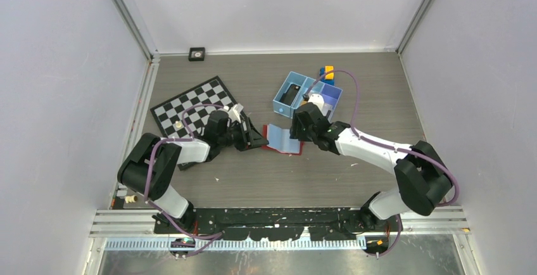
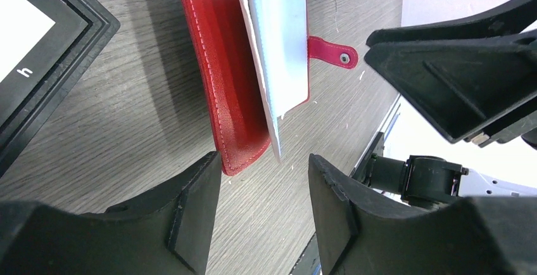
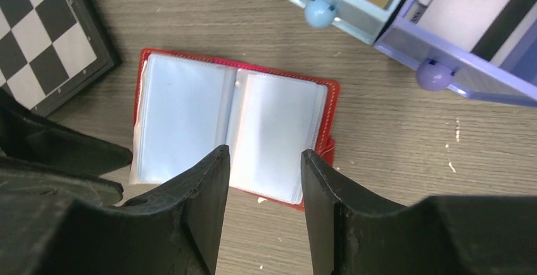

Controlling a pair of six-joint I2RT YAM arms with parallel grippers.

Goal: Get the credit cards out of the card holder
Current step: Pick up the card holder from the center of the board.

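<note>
The white-and-black left arm [image 1: 190,151] and right arm [image 1: 370,146] stretch inward; black two-finger left hand [image 1: 256,139] and right hand [image 1: 296,129] face each other, fingers parted.

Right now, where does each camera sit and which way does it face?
Top external: fixed above and behind the arms, looking down on the table; both arms and bases show.
Left wrist: on the left arm, looking past its open left gripper at the red card holder.
Right wrist: on the right arm, looking down past its open right gripper at the holder's pale sleeves.
Shared: all three show the card holder.
</note>
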